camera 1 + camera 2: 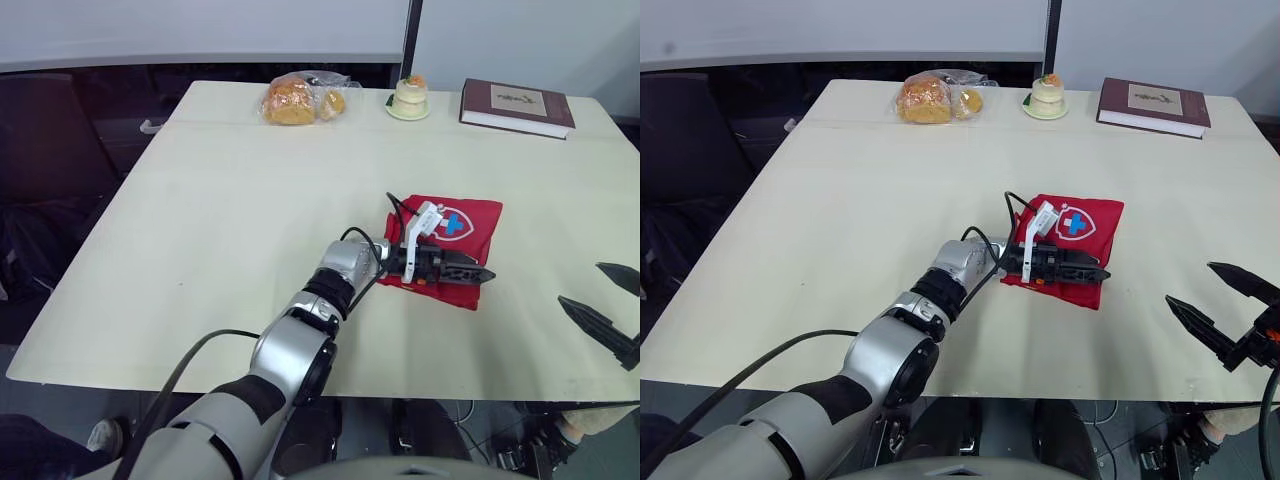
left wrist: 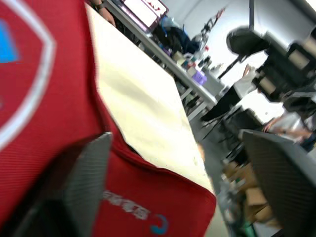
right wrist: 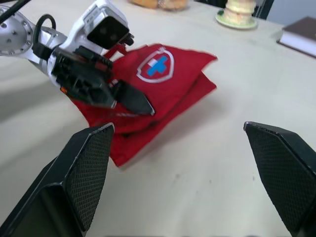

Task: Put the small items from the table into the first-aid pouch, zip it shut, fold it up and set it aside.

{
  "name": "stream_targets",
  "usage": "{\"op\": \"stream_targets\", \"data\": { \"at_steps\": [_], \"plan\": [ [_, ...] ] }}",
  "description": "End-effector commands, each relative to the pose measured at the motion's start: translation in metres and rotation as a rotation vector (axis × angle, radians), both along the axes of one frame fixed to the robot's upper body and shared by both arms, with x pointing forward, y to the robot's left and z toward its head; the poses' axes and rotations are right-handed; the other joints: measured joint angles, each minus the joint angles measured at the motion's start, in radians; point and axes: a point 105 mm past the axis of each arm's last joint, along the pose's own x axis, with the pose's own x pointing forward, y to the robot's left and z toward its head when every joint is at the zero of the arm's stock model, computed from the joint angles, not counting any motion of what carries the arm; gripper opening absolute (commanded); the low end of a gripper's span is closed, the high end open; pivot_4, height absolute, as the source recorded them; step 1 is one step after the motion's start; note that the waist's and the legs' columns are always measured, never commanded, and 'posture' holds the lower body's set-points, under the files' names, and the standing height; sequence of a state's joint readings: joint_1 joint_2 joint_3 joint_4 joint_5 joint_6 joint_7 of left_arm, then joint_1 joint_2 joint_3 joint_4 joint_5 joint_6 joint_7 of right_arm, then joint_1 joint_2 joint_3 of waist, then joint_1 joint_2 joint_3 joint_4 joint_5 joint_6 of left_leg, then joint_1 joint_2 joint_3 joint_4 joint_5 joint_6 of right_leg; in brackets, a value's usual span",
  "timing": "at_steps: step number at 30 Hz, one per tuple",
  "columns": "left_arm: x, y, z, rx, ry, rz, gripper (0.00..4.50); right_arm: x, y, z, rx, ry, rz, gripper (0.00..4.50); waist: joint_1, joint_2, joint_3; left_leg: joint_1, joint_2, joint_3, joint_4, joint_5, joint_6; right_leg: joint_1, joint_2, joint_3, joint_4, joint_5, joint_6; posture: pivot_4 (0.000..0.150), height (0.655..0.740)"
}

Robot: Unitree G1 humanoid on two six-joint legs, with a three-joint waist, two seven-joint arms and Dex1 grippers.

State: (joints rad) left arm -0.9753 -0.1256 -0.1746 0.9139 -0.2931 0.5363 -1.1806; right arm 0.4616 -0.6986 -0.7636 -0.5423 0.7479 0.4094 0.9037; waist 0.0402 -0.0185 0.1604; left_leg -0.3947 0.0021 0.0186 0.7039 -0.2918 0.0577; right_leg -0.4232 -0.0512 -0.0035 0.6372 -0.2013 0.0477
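Evidently the left gripper (image 1: 485, 273), spread and holding nothing, presses the folded pouch (image 1: 480, 218) flat centre-frame; right gripper (image 1: 580, 283) gapes empty, lower right.

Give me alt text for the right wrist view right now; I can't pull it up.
The folded red first-aid pouch lies on the tan table, with the left gripper over one edge of it. The right gripper is open, fingers wide apart, short of the pouch. A book and a small cake sit farther back.
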Motion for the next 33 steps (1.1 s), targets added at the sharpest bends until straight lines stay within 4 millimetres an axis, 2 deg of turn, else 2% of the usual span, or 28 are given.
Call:
{"op": "stream_targets", "data": {
  "at_steps": [1, 6, 11, 17, 20, 23, 25, 28, 32, 33],
  "plan": [
    [-0.001, 0.008, -0.03, 0.134, -0.016, 0.028, 4.43, -0.001, 0.0, 0.011, -0.023, -0.051, -0.003, 4.5, -0.001, 0.0, -0.001, 0.0, 0.0, 0.0, 0.0, 0.0, 0.0, 0.0, 0.0, 0.0, 0.0, 0.0, 0.0, 0.15, 0.7289],
    [-0.008, 0.011, -0.036, 0.155, -0.038, -0.023, 4.43, -0.001, 0.0, 0.009, -0.027, -0.047, -0.003, 4.5, -0.001, 0.001, -0.001, 0.0, 0.0, 0.0, 0.0, 0.0, 0.001, 0.0, 0.0, 0.0, 0.0, 0.0, 0.0, 0.15, 0.7289],
    [-0.008, 0.013, -0.024, 0.121, -0.062, -0.043, 4.43, -0.002, -0.002, 0.007, -0.033, -0.043, -0.007, 4.5, -0.003, 0.001, -0.001, 0.0, 0.0, 0.0, 0.0, -0.001, 0.001, 0.0, 0.0, 0.0, -0.001, 0.0, 0.0, 0.15, 0.7289],
    [-0.02, 0.014, -0.027, 0.163, -0.161, -0.15, 4.43, -0.002, -0.004, 0.005, -0.038, -0.043, -0.007, 4.5, -0.007, 0.001, -0.001, 0.0, 0.001, 0.0, 0.0, -0.001, 0.001, 0.0, 0.001, -0.001, -0.001, 0.0, 0.0, 0.15, 0.7289],
    [-0.027, 0.013, -0.006, 0.071, -0.238, -0.209, 4.43, -0.002, -0.003, 0.004, -0.037, -0.043, -0.005, 4.5, -0.012, 0.002, -0.001, -0.001, 0.001, 0.0, -0.001, -0.001, 0.001, -0.001, 0.001, -0.001, -0.001, 0.0, 0.0, 0.15, 0.7289],
    [-0.026, 0.017, 0.028, -0.059, -0.337, -0.211, 4.43, -0.003, -0.004, 0.003, -0.036, -0.041, -0.009, 4.5, -0.016, 0.003, 0.0, -0.003, 0.001, 0.0, -0.001, -0.001, 0.001, -0.003, 0.0, -0.001, -0.001, 0.0, 0.0, 0.15, 0.7289],
    [-0.023, 0.023, 0.051, -0.125, -0.433, -0.201, 4.43, -0.004, -0.005, 0.002, -0.036, -0.038, -0.011, 4.5, -0.02, 0.004, 0.001, -0.005, 0.001, 0.0, -0.001, -0.001, 0.001, -0.004, 0.001, 0.0, 0.0, 0.0, -0.001, 0.15, 0.7289],
    [-0.019, 0.029, 0.074, -0.186, -0.503, -0.183, 4.43, -0.004, -0.005, 0.002, -0.036, -0.036, -0.01, 4.5, -0.023, 0.004, 0.002, -0.005, 0.001, 0.0, -0.001, -0.001, 0.001, -0.005, 0.0, 0.0, 0.0, 0.0, -0.001, 0.15, 0.7289],
    [-0.002, 0.032, 0.101, -0.244, -0.562, -0.089, 4.43, -0.002, -0.005, 0.001, -0.037, -0.036, -0.004, 4.5, -0.023, 0.004, 0.002, -0.005, 0.001, 0.001, -0.001, -0.001, 0.001, -0.005, 0.001, 0.0, 0.0, 0.0, 0.0, 0.15, 0.7289],
    [0.004, 0.032, 0.103, -0.238, -0.578, -0.064, 3.84, -0.002, -0.005, 0.001, -0.038, -0.037, -0.003, 4.5, -0.022, 0.004, 0.002, -0.005, 0.001, 0.001, -0.001, -0.001, 0.001, -0.005, 0.001, 0.0, 0.0, 0.0, 0.0, 0.15, 0.7289]
  ]
}}
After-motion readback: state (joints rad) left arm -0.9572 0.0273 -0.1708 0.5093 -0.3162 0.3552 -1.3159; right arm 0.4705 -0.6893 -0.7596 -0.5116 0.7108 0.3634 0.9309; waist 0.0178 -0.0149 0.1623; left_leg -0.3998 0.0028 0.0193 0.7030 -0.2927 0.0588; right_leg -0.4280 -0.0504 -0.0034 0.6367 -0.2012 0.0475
